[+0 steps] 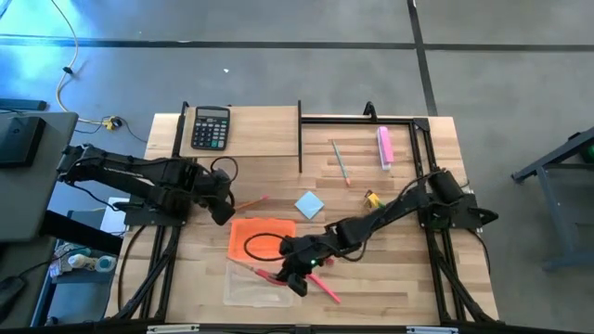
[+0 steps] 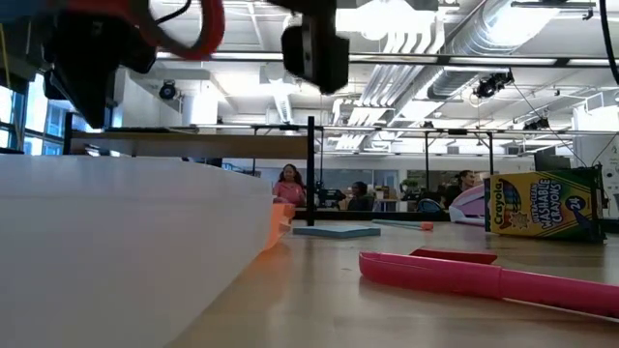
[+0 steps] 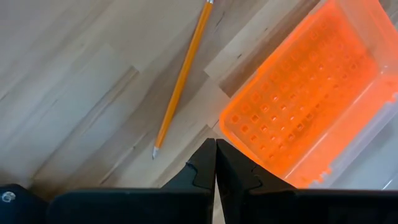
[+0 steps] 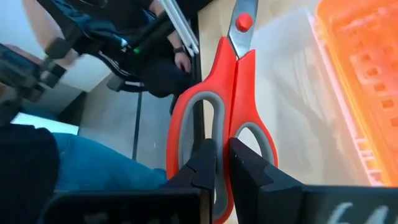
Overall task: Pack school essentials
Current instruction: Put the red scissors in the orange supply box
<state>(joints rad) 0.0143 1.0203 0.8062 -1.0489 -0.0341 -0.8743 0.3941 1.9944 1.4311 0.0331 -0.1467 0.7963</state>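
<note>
One hazard: scissors (image 4: 231, 106) are pinched only at the handle web by the right gripper (image 4: 222, 163), blades hanging over the clear lid edge beside the orange bin (image 1: 263, 239); they could pivot and miss the bin (judgement). Left gripper (image 3: 216, 163), fingers pressed together and empty, sits beside the bin, near a pencil (image 3: 181, 81).

A grey concrete floor (image 1: 278, 74) crossed by dark seams surrounds the wooden table (image 1: 269, 148). Beyond it the room is open, with exposed ceiling ducts (image 2: 503, 39), bright ceiling lights (image 2: 387, 14), windows (image 2: 19, 121) at left and seated people (image 2: 288, 184) far off.
</note>
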